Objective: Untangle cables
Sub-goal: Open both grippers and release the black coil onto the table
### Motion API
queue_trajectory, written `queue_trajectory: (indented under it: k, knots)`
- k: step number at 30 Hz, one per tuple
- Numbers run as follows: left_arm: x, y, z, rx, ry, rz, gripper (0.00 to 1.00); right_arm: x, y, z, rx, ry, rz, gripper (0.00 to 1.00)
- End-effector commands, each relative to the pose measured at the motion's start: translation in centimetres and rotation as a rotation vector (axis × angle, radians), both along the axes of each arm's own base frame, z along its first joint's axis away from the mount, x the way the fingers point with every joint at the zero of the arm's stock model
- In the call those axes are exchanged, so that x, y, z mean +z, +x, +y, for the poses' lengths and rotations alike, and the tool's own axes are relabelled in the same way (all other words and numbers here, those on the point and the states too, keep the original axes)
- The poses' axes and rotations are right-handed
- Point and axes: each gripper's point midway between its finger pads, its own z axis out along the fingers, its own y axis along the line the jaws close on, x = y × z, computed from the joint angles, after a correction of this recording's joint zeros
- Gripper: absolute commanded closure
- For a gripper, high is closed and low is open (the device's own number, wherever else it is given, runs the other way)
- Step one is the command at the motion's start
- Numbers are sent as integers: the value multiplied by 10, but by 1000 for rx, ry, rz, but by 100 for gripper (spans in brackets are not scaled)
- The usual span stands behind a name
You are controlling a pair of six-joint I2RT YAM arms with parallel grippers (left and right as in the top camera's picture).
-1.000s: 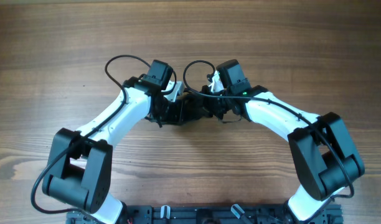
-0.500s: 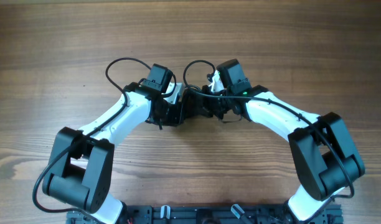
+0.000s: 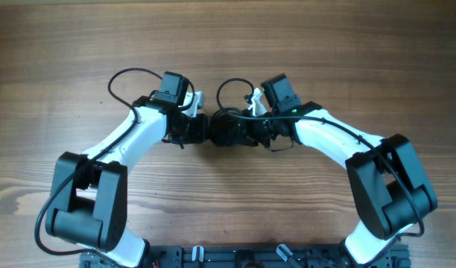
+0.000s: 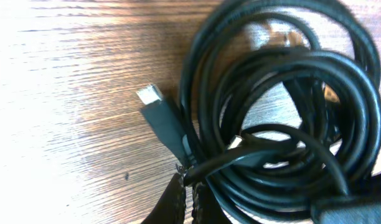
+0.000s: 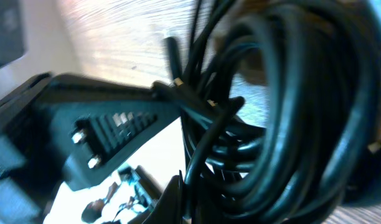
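Pinches one strand of the cables [image 4: 284,118] with the left gripper [image 4: 183,199], fingers pressed together at the bottom edge of the left wrist view, right at the rim of the coil. Clamps the same bundle from the opposite side with the right gripper [image 5: 180,198], likewise closed tight, thin black loops running up past its fingers and filling most of the right wrist view. Faces the two grippers nose to nose across the tangle, the black body of the left one sitting just beside the loops in the right wrist view. Shows a black plug [image 4: 167,126] with a silver tip sticking out over the wooden worktop [image 4: 66,81], just beside the left pinch and pointing away from the coil. Winds the cords in several overlapping rings, crossing and touching throughout. Gives no clear sign of whether the coil rests on the wood or hangs just above it. Places the knot near the middle of the worktop in the overhead view, well apart from the arm bases [image 3: 198,257] along the near edge, between the left arm [image 3: 135,138] and the right arm [image 3: 325,135], both bent inward toward it. Loops thicker black wires [image 3: 122,77] above each wrist, fixed to the arms and apart from the tangle.
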Motion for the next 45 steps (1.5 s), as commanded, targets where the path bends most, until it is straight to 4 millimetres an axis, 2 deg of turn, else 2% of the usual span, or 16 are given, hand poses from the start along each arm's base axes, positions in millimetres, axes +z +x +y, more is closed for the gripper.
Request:
queue_trajectory:
  k: [1,7,12,17,21,25,32,39,45]
  knots:
    - [1,13,10,58,8,-22,96,21,-12,3,99,179,38,96]
    - [2,16,9,58,4,-36,96,52,-19,0,186,372,38,96]
    - [3,19,9,58,2,-47,96,61,-22,1,213,424,40,96]
    - [3,19,9,58,2,-47,96,93,-31,2,312,596,14,96]
    - [3,19,8,58,1,-50,96,98,-29,3,332,621,-11,96]
    - [1,21,12,65,24,-57,96,114,-34,1,405,708,-60,96]
    - [-1,31,25,123,94,-90,96,115,-33,1,412,712,-81,96]
    - [2,64,60,355,248,-202,96,117,-31,2,405,704,-52,95]
    - [15,91,67,424,261,-321,96,117,-31,2,406,705,-54,95]
